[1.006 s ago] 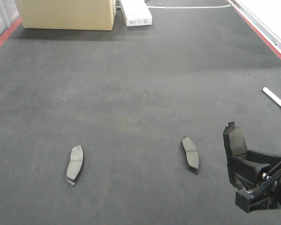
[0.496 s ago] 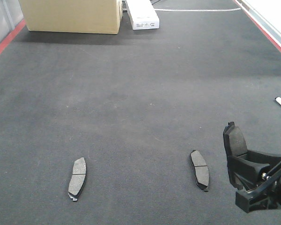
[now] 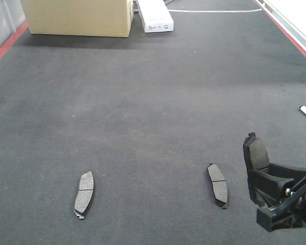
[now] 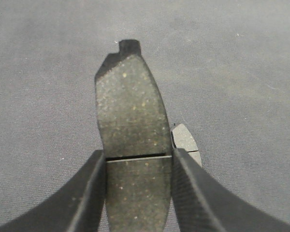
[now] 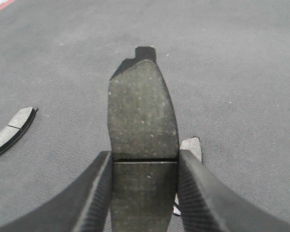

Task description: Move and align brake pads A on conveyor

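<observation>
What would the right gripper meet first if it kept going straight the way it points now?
Probably bare belt. The right gripper is shut on a brake pad that sticks out ahead, so its tip would touch first. A second pad lies just right of that line; depth is unclear.

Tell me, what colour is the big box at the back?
Tan: a plain cardboard box, best seen in the front-facing view.

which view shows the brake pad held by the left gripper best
The left wrist view: the held brake pad fills the frame between the left gripper fingers, groove visible. The front view doesn't show the left gripper; the right wrist view shows another held pad.
</observation>
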